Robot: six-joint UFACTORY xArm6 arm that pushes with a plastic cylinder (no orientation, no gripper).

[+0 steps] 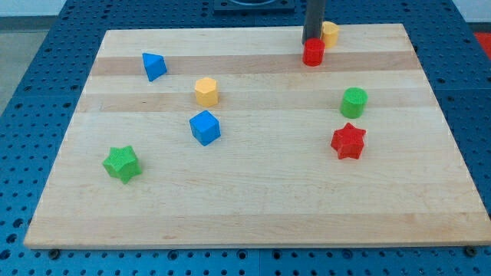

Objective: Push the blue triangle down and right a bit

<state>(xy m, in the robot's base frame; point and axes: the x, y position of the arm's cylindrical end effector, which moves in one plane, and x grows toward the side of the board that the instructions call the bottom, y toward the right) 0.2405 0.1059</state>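
Observation:
The blue triangle (153,66) lies near the top left of the wooden board (253,207). My tip (311,41) is at the top of the board, right of centre, far to the right of the blue triangle. It stands just behind a red block (313,53) and beside a yellow block (330,33), which it partly hides.
A yellow hexagon block (206,91) and a blue cube (205,127) lie below and right of the triangle. A green star (122,163) sits at the lower left. A green cylinder (354,102) and a red star (348,141) lie on the right.

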